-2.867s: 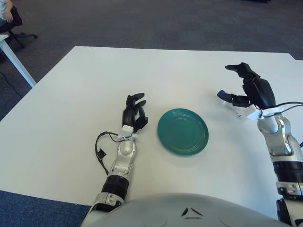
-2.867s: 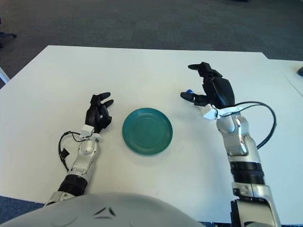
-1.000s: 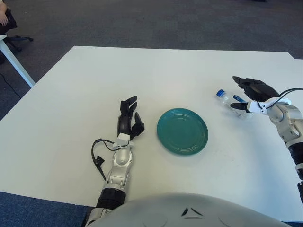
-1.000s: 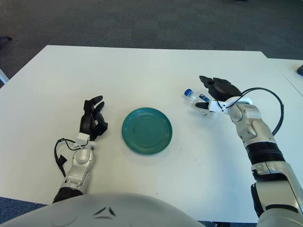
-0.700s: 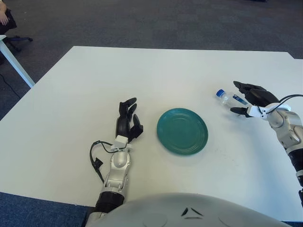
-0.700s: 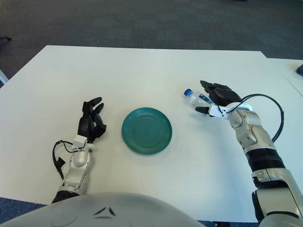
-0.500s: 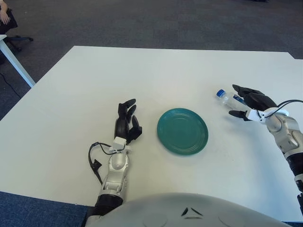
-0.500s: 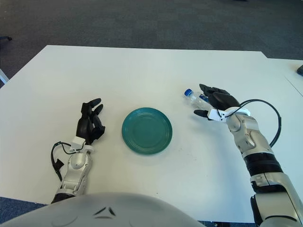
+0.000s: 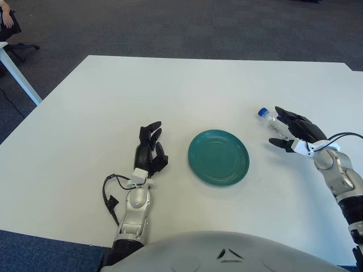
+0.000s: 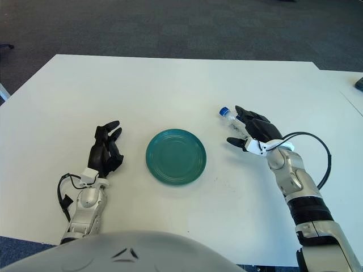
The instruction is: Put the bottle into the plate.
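A clear bottle [image 9: 270, 118] with a blue cap lies on the white table, right of the teal plate [image 9: 198, 167]. My right hand [image 9: 278, 129] cups the bottle's body. Its fingers [image 9: 290, 118] drape over the bottle, and the thumb [image 9: 275, 141] stands apart on the near side, with table showing between it and the bottle. The bottle's neck and cap stick out to the left of the hand. Nothing is on the plate. My left hand [image 9: 148, 150] shows left of the plate, fingers loosely spread and holding nothing.
A black cable [image 9: 109, 196] loops beside my left wrist. Another cable [image 10: 317, 164] arcs off my right forearm. A second table's corner [image 9: 10, 59] and dark carpet lie beyond the far left edge. Another white table [image 10: 349, 85] adjoins on the right.
My right hand came down from above onto the bottle, then its wrist swung nearer to me while the bottle stayed about where it was. My left hand slid slightly left and nearer.
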Robot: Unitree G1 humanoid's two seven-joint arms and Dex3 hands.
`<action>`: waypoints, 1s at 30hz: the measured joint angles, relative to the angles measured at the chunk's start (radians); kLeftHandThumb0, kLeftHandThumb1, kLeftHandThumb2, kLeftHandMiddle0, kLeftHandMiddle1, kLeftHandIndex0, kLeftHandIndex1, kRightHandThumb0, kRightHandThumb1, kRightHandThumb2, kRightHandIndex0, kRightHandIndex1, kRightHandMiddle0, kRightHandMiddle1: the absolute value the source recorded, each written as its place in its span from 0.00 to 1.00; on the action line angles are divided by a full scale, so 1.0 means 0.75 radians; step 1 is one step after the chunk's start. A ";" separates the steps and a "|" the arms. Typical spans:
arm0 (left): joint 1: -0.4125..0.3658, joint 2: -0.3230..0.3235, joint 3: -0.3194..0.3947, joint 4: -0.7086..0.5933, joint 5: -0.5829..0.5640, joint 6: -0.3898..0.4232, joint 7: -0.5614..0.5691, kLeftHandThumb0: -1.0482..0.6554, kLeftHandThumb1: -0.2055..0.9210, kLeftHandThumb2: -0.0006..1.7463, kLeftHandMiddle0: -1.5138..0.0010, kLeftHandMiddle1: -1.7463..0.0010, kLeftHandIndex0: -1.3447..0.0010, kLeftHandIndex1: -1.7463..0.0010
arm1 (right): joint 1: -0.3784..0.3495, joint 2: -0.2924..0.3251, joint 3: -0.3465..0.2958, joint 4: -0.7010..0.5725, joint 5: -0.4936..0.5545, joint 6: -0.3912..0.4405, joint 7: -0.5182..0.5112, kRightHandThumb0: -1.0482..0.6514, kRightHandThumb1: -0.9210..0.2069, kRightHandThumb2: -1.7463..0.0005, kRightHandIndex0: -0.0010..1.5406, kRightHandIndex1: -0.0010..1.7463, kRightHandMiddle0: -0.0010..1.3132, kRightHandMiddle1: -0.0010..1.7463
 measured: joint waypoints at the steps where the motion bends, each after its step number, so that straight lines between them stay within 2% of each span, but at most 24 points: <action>1: 0.000 0.001 0.001 0.000 -0.003 -0.005 -0.004 0.19 1.00 0.56 0.80 0.80 1.00 0.44 | 0.000 0.003 -0.002 -0.001 0.002 0.004 0.000 0.00 0.00 0.68 0.00 0.00 0.00 0.00; 11: 0.010 0.013 0.012 0.006 -0.015 -0.039 -0.035 0.18 1.00 0.56 0.80 0.80 1.00 0.44 | 0.002 0.036 -0.011 0.003 0.027 0.009 -0.026 0.00 0.00 0.69 0.00 0.00 0.00 0.00; 20: 0.028 0.018 0.017 -0.009 -0.018 -0.051 -0.043 0.19 1.00 0.57 0.78 0.80 1.00 0.43 | 0.013 0.057 -0.011 0.017 0.029 -0.007 -0.072 0.00 0.00 0.70 0.06 0.02 0.03 0.02; 22: 0.025 0.018 0.021 0.003 -0.033 -0.074 -0.051 0.19 1.00 0.57 0.78 0.80 1.00 0.42 | 0.013 0.065 -0.011 0.042 0.035 -0.038 -0.100 0.00 0.00 0.72 0.11 0.02 0.01 0.14; 25: 0.015 0.021 0.029 0.024 -0.061 -0.142 -0.072 0.20 1.00 0.57 0.78 0.80 1.00 0.40 | 0.012 0.089 -0.013 0.095 0.051 -0.094 -0.152 0.00 0.00 0.74 0.16 0.03 0.00 0.25; 30: 0.002 0.032 0.037 0.035 -0.068 -0.190 -0.096 0.21 1.00 0.57 0.77 0.80 1.00 0.39 | 0.000 0.114 -0.015 0.170 0.077 -0.186 -0.215 0.00 0.00 0.77 0.20 0.04 0.00 0.35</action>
